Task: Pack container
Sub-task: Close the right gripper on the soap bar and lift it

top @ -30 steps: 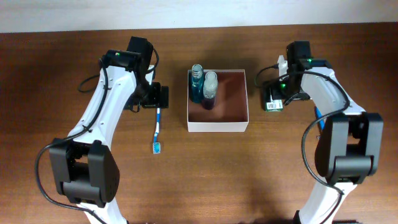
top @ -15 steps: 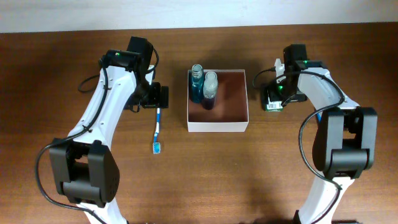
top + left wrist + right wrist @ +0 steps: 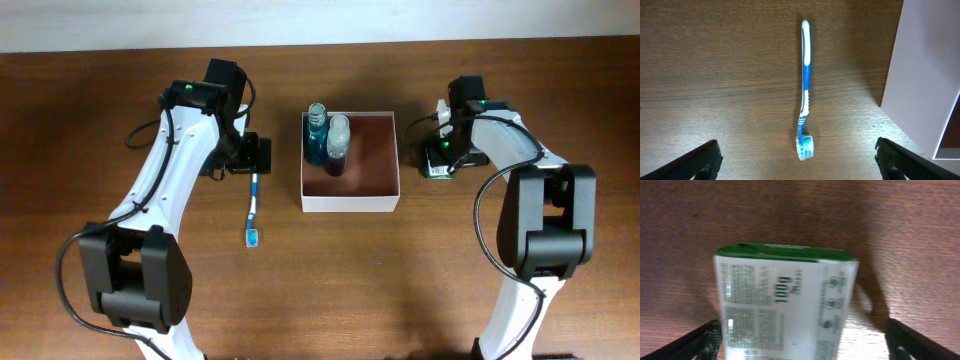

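The container (image 3: 350,203), a square white-walled box with a reddish-brown inside, sits at the table's centre. A blue bottle (image 3: 317,136) and a dark bottle with a white cap (image 3: 337,146) stand in its left part. A blue toothbrush (image 3: 254,205) lies left of it, also in the left wrist view (image 3: 805,85). My left gripper (image 3: 252,156) (image 3: 800,167) is open and hangs above the toothbrush. My right gripper (image 3: 440,158) (image 3: 805,342) is open, its fingers on either side of the green-and-white soap packet (image 3: 438,171) (image 3: 785,300) right of the container.
The container's white outer wall (image 3: 925,75) stands close to the right of the toothbrush. The dark wooden table (image 3: 350,280) stretches in front of the container. A pale wall runs along the table's far edge.
My right arm has lowered slightly over the soap packet. The left arm, toothbrush, bottles and container have not moved.
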You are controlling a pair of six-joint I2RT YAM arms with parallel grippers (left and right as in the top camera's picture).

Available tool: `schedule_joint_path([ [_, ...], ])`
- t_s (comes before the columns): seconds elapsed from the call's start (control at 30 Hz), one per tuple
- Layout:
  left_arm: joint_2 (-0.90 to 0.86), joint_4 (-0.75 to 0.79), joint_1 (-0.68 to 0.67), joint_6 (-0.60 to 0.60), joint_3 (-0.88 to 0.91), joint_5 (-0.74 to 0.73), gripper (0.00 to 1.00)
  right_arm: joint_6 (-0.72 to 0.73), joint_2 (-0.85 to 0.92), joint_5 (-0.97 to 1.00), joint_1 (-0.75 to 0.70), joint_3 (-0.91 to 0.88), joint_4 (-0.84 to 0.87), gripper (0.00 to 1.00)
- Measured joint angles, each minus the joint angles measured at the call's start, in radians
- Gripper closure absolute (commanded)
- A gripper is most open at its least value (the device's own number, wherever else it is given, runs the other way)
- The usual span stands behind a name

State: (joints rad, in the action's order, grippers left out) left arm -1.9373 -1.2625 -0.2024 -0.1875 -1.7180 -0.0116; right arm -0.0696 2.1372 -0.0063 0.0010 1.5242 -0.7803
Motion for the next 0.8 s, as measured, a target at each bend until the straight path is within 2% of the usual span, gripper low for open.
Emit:
schedule_joint_path([
  [0.2, 0.0, 0.0, 0.0, 0.0, 0.0, 0.0, 0.01, -0.007, 0.0, 0.006, 0.019, 0.0, 0.007, 0.29],
  [0.37, 0.0, 0.0, 0.0, 0.0, 0.0, 0.0, 0.01, -0.001, 0.0, 0.007, 0.019, 0.0, 0.008, 0.56],
  [0.47, 0.0, 0.0, 0.0, 0.0, 0.0, 0.0, 0.01, 0.0, 0.0, 0.01, 0.019, 0.001, 0.007, 0.66],
  [0.63, 0.0, 0.0, 0.0, 0.0, 0.0, 0.0, 0.01, 0.03, 0.0, 0.01, 0.019, 0.011, -0.002, 0.67],
  [0.8, 0.0, 0.0, 0.0, 0.0, 0.0, 0.0, 0.01, 0.064, 0.0, 0.01, 0.019, 0.081, -0.137, 0.67],
])
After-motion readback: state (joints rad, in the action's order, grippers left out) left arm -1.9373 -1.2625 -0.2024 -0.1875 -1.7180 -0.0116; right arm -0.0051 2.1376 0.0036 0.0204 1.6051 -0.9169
